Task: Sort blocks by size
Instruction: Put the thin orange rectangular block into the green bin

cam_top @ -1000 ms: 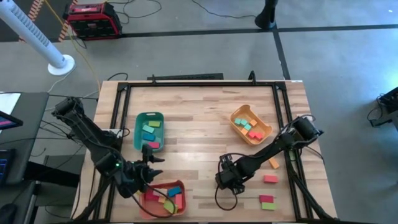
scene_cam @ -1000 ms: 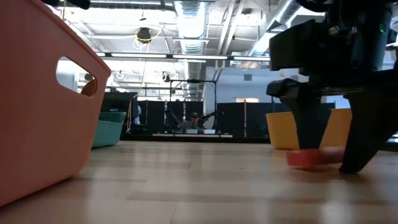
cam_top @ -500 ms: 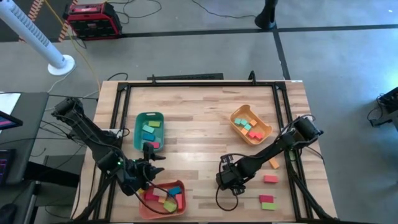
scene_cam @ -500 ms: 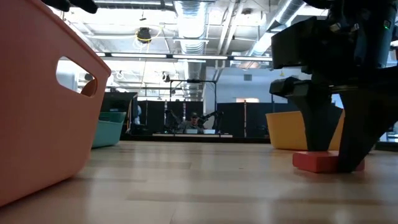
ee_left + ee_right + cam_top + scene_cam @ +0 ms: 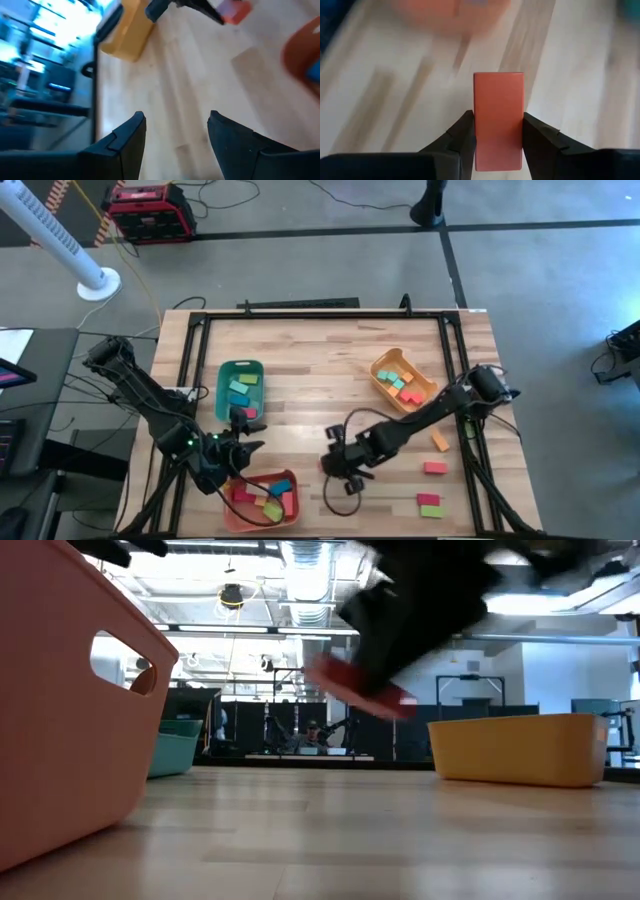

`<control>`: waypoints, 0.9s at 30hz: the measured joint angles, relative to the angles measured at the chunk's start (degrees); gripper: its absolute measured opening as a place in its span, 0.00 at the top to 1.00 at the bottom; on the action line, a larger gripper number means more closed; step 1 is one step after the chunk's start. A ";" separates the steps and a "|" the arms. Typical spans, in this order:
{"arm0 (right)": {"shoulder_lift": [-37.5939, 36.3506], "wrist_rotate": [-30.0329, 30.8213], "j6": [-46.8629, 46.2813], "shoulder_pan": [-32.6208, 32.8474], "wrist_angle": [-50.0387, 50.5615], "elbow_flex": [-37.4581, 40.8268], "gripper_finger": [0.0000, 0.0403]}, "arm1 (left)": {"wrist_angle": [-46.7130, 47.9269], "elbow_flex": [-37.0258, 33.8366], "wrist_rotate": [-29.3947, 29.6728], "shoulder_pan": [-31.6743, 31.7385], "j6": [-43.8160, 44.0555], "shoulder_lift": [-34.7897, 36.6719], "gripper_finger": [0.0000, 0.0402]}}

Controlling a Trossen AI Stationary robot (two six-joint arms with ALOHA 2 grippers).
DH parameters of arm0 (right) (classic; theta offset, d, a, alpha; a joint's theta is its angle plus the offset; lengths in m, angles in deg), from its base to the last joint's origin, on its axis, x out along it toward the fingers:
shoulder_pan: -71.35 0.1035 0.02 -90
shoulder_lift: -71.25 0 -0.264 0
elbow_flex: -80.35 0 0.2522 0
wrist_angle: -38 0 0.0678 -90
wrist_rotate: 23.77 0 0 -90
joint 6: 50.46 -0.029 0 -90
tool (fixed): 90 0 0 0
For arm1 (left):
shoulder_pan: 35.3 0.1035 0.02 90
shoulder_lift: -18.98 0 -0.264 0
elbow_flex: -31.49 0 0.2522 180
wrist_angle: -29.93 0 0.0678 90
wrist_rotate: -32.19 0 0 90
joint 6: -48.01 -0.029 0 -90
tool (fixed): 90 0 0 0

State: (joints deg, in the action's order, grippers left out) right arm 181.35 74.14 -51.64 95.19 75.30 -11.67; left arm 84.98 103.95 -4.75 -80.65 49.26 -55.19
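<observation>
Blocks mostly sit sorted in your three trays; a red block (image 5: pixel 498 120) is pinched in the right tool (image 5: pixel 497 131), lifted above mid-desk (image 5: pixel 320 370). Your left tool (image 5: pixel 175 132) hangs spread beside the salmon-red tray (image 5: pixel 262 481). Loose blocks (image 5: pixel 432 467) near the desk's right edge remain.

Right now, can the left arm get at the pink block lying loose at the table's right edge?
Probably not. The pink block lies far across the table, and the right arm's fingers, shut on a red block, are in between. The left fingers hang open by the salmon tray.
</observation>
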 joint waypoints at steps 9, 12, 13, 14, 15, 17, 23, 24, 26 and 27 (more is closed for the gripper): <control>-0.02 -17.15 4.19 -8.84 -11.68 -5.62 0.60 | -2.91 0.00 0.59 3.03 -12.73 0.15 0.49; -0.04 -23.41 2.82 -11.18 -13.49 -6.51 0.60 | -6.76 0.00 -1.75 3.05 -16.51 1.07 0.49; -0.07 -25.02 2.25 -11.80 -14.27 -6.53 0.60 | -8.04 0.01 -3.30 3.02 -17.57 1.39 0.49; -0.07 -26.61 1.68 -12.29 -14.83 -6.53 0.60 | -9.10 0.02 -4.98 3.03 -18.31 1.65 0.49; -0.07 -27.75 1.25 -12.66 -15.41 -6.53 0.60 | -10.02 0.02 -6.71 3.05 -18.88 1.89 0.49; -0.07 -28.89 0.56 -13.19 -16.45 -6.53 0.60 | -11.79 0.02 -8.34 3.05 -19.78 2.15 0.49; -0.09 -30.37 0.09 -13.95 -20.24 -6.53 0.60 | -15.92 0.02 -13.06 4.48 -23.40 1.51 0.49; -0.11 -30.57 0.10 -14.08 -20.93 -6.53 0.60 | -16.64 0.02 -13.82 5.05 -24.12 1.25 0.49; -0.15 -30.71 0.10 -14.33 -21.25 -6.53 0.60 | -18.01 0.02 -14.62 6.07 -25.58 0.92 0.49; -0.15 -30.73 0.08 -14.50 -21.18 -6.53 0.60 | -18.97 0.02 -15.53 6.50 -26.28 0.90 0.49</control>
State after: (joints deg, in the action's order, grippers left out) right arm 181.20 43.41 -51.56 80.69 54.12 -18.21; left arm 66.01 103.97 -20.28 -74.15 22.98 -54.30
